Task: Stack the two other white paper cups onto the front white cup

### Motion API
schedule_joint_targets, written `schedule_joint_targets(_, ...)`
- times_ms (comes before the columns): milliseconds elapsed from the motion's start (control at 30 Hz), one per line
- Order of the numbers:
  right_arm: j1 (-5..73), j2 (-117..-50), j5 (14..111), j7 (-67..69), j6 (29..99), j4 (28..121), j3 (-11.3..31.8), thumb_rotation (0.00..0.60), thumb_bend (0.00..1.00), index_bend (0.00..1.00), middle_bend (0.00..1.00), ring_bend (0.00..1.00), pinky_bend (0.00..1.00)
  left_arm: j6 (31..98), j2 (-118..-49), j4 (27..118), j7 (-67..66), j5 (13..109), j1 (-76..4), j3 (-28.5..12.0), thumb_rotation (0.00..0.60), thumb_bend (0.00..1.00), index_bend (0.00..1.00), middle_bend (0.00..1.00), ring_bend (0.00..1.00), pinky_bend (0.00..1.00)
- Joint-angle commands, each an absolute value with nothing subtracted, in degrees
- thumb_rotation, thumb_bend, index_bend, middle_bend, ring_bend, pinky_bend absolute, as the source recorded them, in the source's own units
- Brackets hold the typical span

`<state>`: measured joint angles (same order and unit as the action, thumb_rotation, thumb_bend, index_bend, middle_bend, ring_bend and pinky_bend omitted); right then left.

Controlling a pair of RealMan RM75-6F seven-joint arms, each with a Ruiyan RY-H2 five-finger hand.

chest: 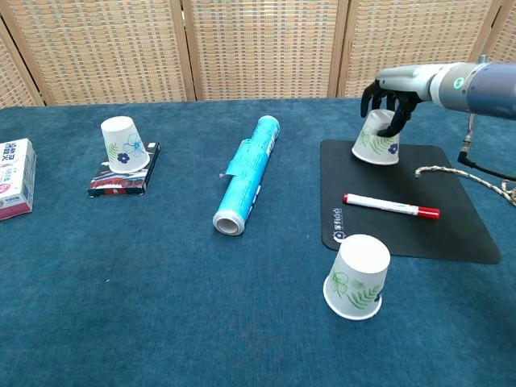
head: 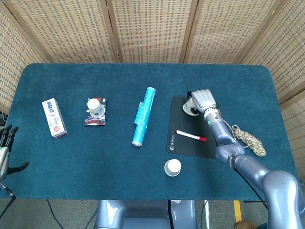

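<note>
Three upside-down white paper cups with leaf prints are in view. The front cup (chest: 358, 276) (head: 173, 167) stands on the blue cloth near the table's front edge. A second cup (chest: 124, 144) (head: 96, 107) sits on a small dark packet at the left. My right hand (chest: 388, 103) (head: 203, 99) grips the third cup (chest: 374, 140) (head: 190, 108) from above, over the back of the black mat (chest: 451, 226); the cup is tilted and lifted a little. My left hand (head: 5, 149) hangs open off the table's left front corner.
A red-capped white marker (chest: 392, 206) lies across the black mat. A blue foil roll (chest: 245, 175) lies mid-table. A white carton (chest: 14, 177) stands at the far left. A coiled cord (chest: 484, 179) lies to the right of the mat.
</note>
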<state>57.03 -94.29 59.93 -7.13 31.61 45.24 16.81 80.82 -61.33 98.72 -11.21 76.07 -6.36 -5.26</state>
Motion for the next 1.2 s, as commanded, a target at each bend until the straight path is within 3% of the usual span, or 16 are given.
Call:
schedule_joint_targets(33, 54.9, -88.9, 64.5, -5.0, 36.4, 54.4, 16.0, 0.600, 0.49, 0.36, 0.47, 0.47, 0.54, 80.9, -61.2, 98.8, -11.1, 76.3, -6.4, -5.1, 0.600, 0.00, 0.00, 0.00, 0.00, 0.00)
schedule_joint_targets(100, 53.5, -85.3, 67.0, -4.3, 38.5, 60.7, 15.4, 0.600, 0.50, 0.36, 0.47, 0.47, 0.54, 80.9, -61.2, 98.9, -11.0, 76.7, -6.4, -5.0, 0.600, 0.00, 0.00, 0.00, 0.00, 0.00)
schedule_joint_targets(233, 48.2, -72.3, 77.8, -3.0, 46.6, 83.3, 11.7, 0.600, 0.51, 0.36, 0.47, 0.47, 0.54, 81.3, -61.0, 99.3, -10.6, 79.1, -6.3, -3.9, 0.600, 0.00, 0.00, 0.00, 0.00, 0.00)
schedule_joint_targets(433, 44.5, -66.1, 86.4, -4.7, 52.0, 94.7, 6.9, 0.600, 0.51, 0.36, 0.47, 0.47, 0.54, 81.5, -60.9, 99.0, -10.1, 80.2, -6.3, -3.4, 0.600, 0.00, 0.00, 0.00, 0.00, 0.00)
schedule_joint_targets(667, 43.1, -63.0, 94.8, -5.4, 54.6, 102.7, 2.9, 0.600, 0.52, 0.36, 0.47, 0.47, 0.54, 81.5, -60.8, 99.0, -9.8, 80.6, -6.3, -3.1, 0.600, 0.00, 0.00, 0.00, 0.00, 0.00)
schedule_joint_targets(1200, 44.5, -65.5, 94.6, -12.2, 51.0, 105.6, 2.2, 0.600, 0.53, 0.36, 0.48, 0.47, 0.54, 81.5, -60.4, 98.8, -8.9, 80.4, -6.3, -3.1, 0.600, 0.00, 0.00, 0.00, 0.00, 0.00)
